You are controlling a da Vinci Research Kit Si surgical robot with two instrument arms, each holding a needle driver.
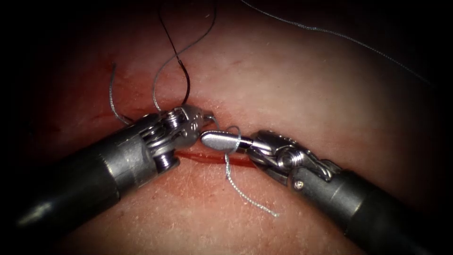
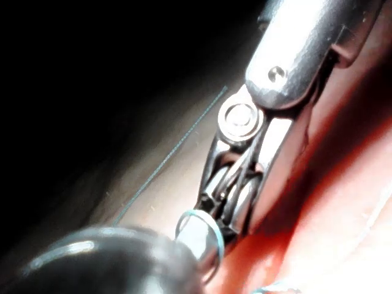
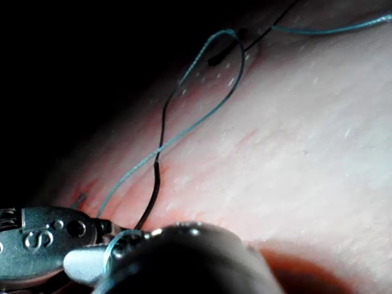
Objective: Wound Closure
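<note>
Meeting over the cut (image 1: 207, 158), my right end effector (image 1: 218, 140), pressed together, wears a thread (image 1: 234, 137) loop; my left end effector's (image 1: 206, 118) grip I cannot tell. The needle (image 1: 187, 85) lies on the tissue (image 1: 292, 94) above. Likely knot-tying, which calls for catching the loose tail.

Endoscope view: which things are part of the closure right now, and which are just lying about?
In the job:
- left tool, its grip unclear, with the needle lying on the tissue above
- right tool, jaws shut, thread looped round it
- cut

Lying about:
- loose thread end, up-left of the cut
- red fluid
</note>
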